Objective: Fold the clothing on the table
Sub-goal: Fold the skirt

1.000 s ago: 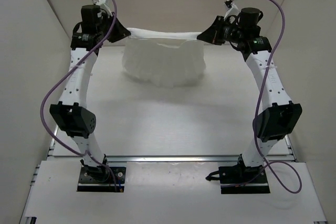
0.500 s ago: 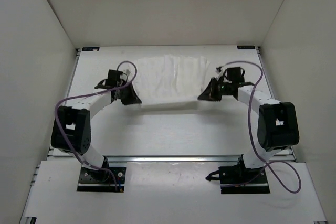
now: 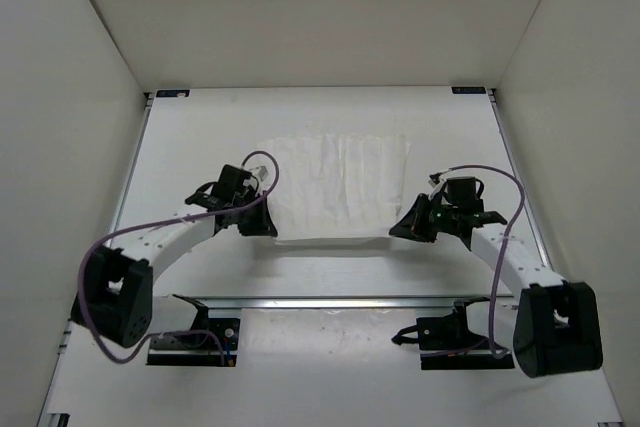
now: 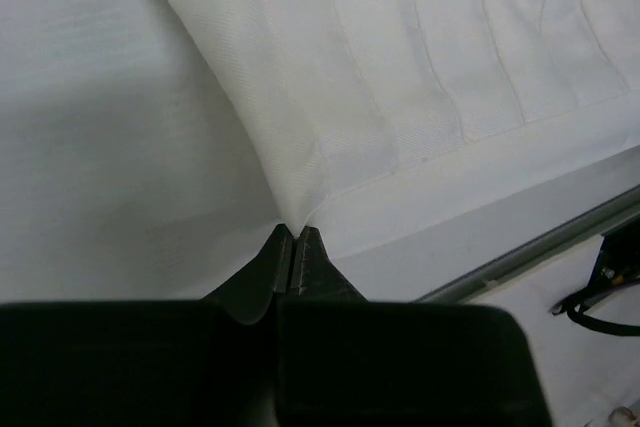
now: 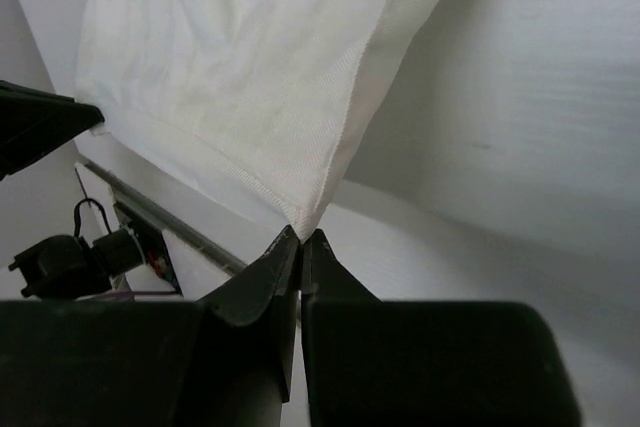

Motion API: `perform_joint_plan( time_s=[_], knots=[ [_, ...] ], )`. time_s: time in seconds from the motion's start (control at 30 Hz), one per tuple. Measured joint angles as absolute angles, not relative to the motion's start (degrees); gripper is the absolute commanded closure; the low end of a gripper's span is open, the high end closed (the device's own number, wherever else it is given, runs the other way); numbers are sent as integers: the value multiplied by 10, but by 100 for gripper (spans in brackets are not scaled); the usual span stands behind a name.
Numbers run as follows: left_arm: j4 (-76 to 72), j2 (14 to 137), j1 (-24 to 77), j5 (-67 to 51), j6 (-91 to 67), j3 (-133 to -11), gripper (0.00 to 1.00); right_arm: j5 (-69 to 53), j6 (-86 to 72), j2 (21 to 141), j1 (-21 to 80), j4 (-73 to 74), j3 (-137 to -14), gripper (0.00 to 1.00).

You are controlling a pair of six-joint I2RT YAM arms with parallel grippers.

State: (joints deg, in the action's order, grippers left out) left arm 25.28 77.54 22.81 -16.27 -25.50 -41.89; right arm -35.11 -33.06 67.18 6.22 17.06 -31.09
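The white clothing lies spread flat on the table, its creases running front to back. My left gripper is shut on its near left corner, and my right gripper is shut on its near right corner. The near hem stretches between the two grippers, just beyond the table's front rail. In the left wrist view the black fingertips pinch the corner of the cloth. The right wrist view shows the same: fingertips closed on the cloth's corner.
A silver rail runs along the table's near edge, close in front of both grippers. White walls enclose the table on the left, right and back. Purple cables loop from both arms. Bare tabletop surrounds the cloth at the left, right and back.
Both grippers have lowered and pulled toward the near edge, dragging the clothing with them. The garment, first hanging bunched between them, now lies spread flat.
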Motion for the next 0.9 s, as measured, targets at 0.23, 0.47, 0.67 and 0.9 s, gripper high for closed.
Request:
perform_joint_plan(
  time_s=[0.23, 0.47, 0.67, 0.9],
  knots=[
    [325, 596, 216, -178, -257, -429, 100, -382, -324, 538, 47, 256, -328, 100],
    [409, 580, 194, -175, -241, -552, 100, -399, -311, 534, 72, 304, -429, 100],
    [442, 793, 141, -155, -208, -847, 100, -397, -286, 709, 71, 271, -676, 100],
    [468, 886, 120, -149, -207, -1131, 100, -382, -262, 741, 70, 245, -882, 100]
  ],
)
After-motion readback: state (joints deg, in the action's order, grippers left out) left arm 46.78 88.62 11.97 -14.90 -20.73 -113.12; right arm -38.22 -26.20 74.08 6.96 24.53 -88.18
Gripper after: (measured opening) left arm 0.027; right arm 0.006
